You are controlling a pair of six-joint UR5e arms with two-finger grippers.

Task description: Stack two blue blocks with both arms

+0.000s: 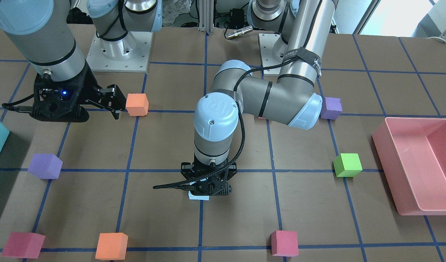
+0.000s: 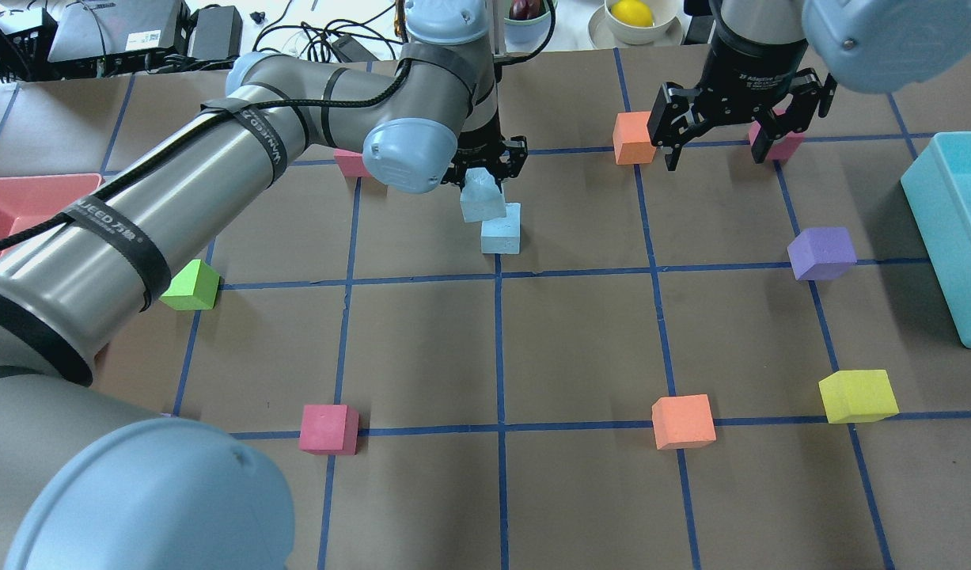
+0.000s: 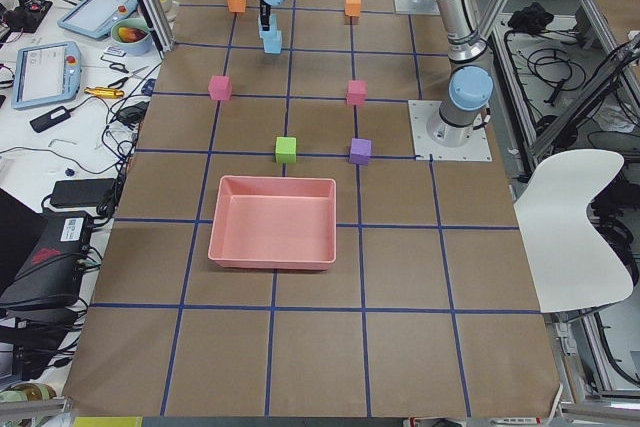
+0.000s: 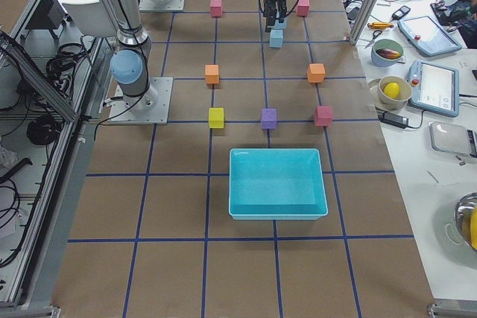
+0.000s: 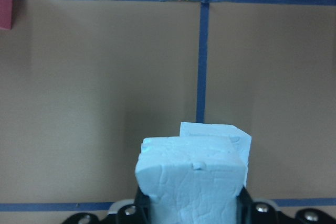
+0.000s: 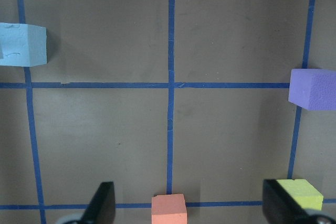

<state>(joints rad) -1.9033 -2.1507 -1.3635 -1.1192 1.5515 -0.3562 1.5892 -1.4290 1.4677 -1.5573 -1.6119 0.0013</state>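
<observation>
Left gripper [image 2: 485,176] clamps a tilted blue block [image 2: 480,199], seemingly just over an edge of the second blue block [image 2: 501,231]; right gripper [image 2: 714,157] gapes wide, empty, beside an orange block [image 2: 631,137].

Front view: left gripper [image 1: 208,186] covers the blue blocks [image 1: 198,197] — only a pale sliver shows beneath, and which block it belongs to is unclear.

Left wrist view: held blue block [image 5: 191,182] runs off the bottom edge. The jaws clamping it show on both sides, and it hides most of the second blue block [image 5: 220,132]. Contact between the two cannot be judged.

Overhead: left arm [image 2: 216,166] overlaps a pink cube [image 2: 347,163] and the pink tray [image 2: 42,180], which is also cut by the left edge. Teal bin [image 2: 936,229] is cropped at the right.

Right wrist view: right gripper [image 6: 188,187] has its fingers [image 6: 102,205] cut off by the bottom edge — purple cube [image 6: 313,88] is clipped at the right.
</observation>
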